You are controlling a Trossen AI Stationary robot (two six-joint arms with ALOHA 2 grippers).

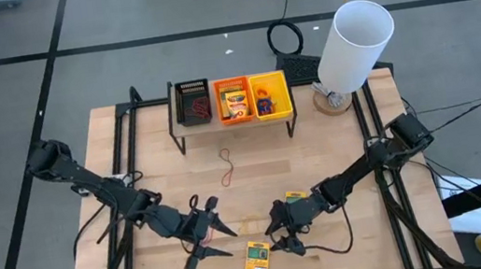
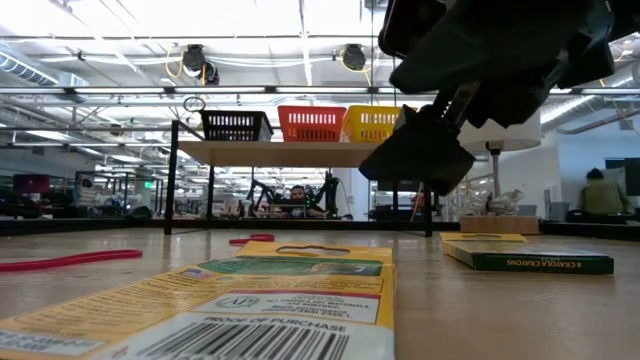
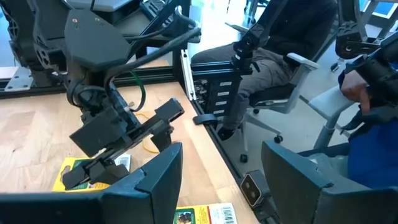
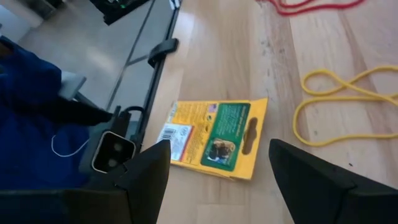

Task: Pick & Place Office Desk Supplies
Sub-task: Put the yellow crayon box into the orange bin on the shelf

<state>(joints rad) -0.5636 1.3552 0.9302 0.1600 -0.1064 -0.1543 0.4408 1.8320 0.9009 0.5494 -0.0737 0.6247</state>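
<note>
Your right jaws (image 4: 214,180) stand spread and hold nothing — between their two tips, a little way ahead on the worktop (image 4: 273,68), lies a yellow pack (image 4: 214,138), flat, label side up, clear of both fingers. Beyond it, off to one side of the jaws, a yellow rubber-band loop (image 4: 345,102) lies in a loose figure-eight, and farther still a red loop (image 4: 308,7) is cut by the frame's edge.

From above, you see that same pack (image 1: 258,262) at the near edge of the worktop, just below and between the two grippers. A second pack (image 1: 295,197) lies just beside the right gripper (image 1: 284,232), partly under its arm. Your left jaws (image 1: 210,238) are also spread and empty, held high near the near edge and facing the right gripper.

Well beyond both jaws, a red rubber band (image 1: 226,168) lies alone mid-worktop — behind it a raised shelf carries the black bin (image 1: 193,102), orange bin (image 1: 233,101) and yellow bin (image 1: 269,95), with a white cylinder (image 1: 352,44) beside them.
</note>
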